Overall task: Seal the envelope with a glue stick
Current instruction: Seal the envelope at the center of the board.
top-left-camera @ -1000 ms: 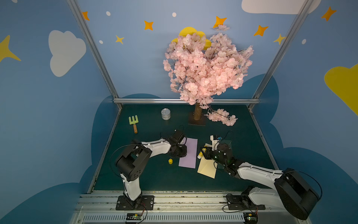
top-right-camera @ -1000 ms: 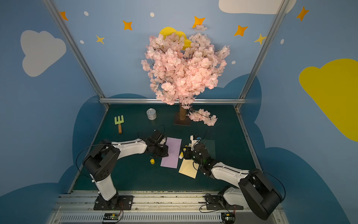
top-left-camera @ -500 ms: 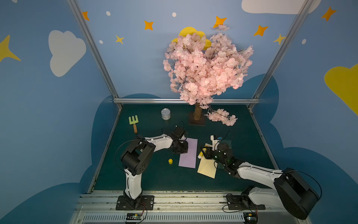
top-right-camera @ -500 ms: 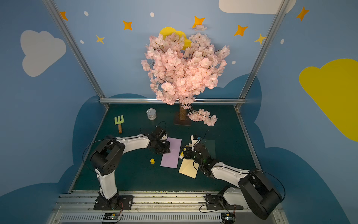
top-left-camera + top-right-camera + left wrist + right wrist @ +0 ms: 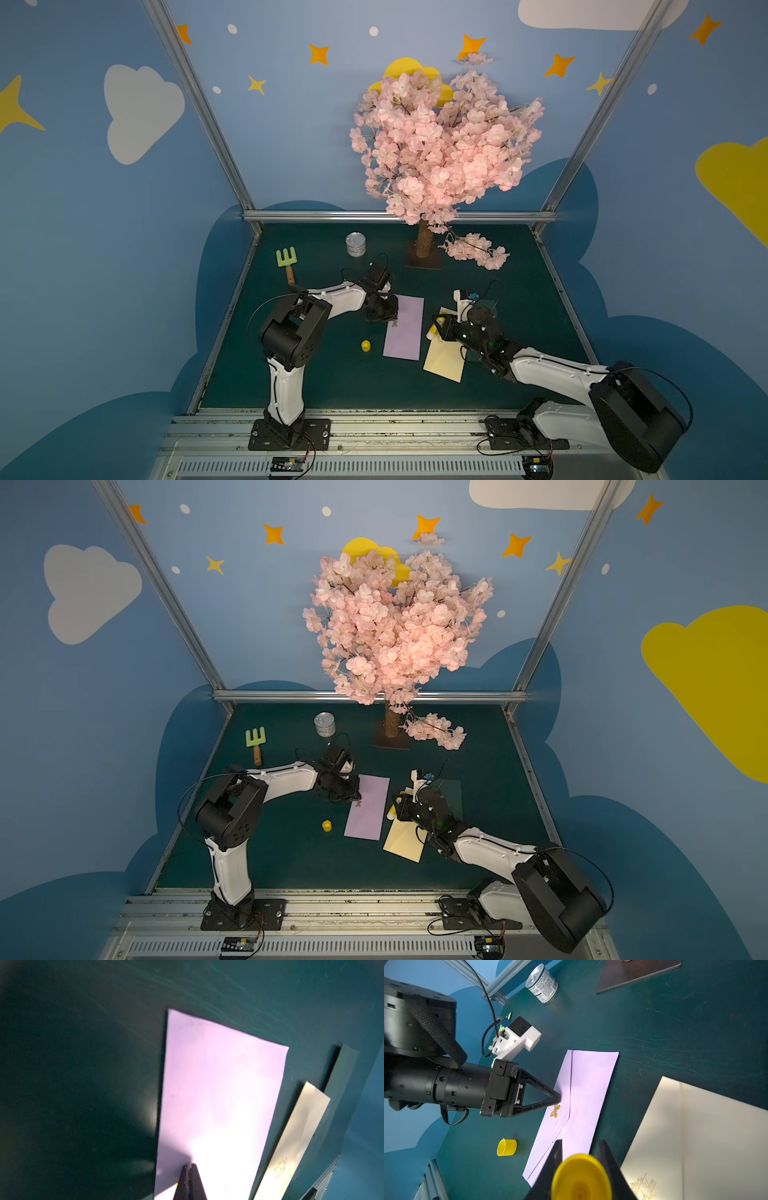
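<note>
**Lilac envelope pinned flat, glue stick held beside it**

The table (image 5: pixel 316 382) is a dark green mat, smooth and slightly shiny, scuffed with fine pale scratches. Around it stand blue walls (image 5: pixel 124 249) painted with white and yellow clouds and orange stars, with bare aluminium rails (image 5: pixel 332 216) at the corners and along the back.

The lilac envelope (image 5: pixel 405 332) lies flat mid-table, a long matte paper rectangle. Its pointed flap is folded down and carries a small gold butterfly. The left gripper (image 5: pixel 557 1098), black plastic with triangular fingers, has its jaws fully together. The joined tips press on the flap right next to the butterfly and hold nothing.

The right gripper (image 5: pixel 580 1147) is clamped on the glue stick (image 5: pixel 581 1178), a glossy yellow cylinder whose round end faces the wrist camera. It sits just beside the lilac envelope's long edge on the right arm's side, over the far end of the cream envelope (image 5: pixel 444 361). That one lies skewed, close beside the lilac one, with gold script on it. The cap (image 5: pixel 365 345), a small yellow cup, stands upright near the lilac envelope's other long edge.

Beyond the lilac envelope, toward the back wall, are a ribbed tin can (image 5: pixel 355 244), a green toy rake (image 5: pixel 286 259) with a wooden handle, and a pink blossom tree (image 5: pixel 440 137) on a flat brown base. A loose blossom sprig (image 5: pixel 478 251) lies at its foot. From above, the right arm hides part of the cream envelope.
</note>
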### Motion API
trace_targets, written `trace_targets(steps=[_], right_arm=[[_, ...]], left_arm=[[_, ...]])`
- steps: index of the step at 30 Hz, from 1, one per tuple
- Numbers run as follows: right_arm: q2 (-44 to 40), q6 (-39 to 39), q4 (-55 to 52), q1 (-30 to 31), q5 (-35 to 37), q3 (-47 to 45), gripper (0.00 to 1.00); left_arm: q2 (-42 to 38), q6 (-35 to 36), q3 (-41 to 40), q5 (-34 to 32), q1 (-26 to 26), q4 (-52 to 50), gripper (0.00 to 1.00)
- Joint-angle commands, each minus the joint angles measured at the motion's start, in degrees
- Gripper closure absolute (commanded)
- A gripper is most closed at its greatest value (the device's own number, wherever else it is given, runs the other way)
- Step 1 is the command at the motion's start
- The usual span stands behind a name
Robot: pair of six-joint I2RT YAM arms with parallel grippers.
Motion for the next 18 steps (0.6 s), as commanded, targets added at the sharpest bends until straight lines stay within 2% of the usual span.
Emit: trace_targets(steps=[1, 10, 18], right_arm=[[-1.89, -0.62, -1.15, -0.29, 0.42, -0.46, 1.00], [-2.44, -0.58, -1.36, -0.38, 0.43, -0.47, 1.00], [-3.58, -0.89, -1.96, -0.47, 0.80, -0.84, 1.00]], left_arm=[[4.20, 1.28, -0.69, -4.67, 0.54, -3.61, 0.97], [7.67, 0.59, 3.03, -4.02, -1.27, -3.80, 0.97], [5.53, 0.35, -0.54, -4.49, -1.27, -3.45, 0.97]])
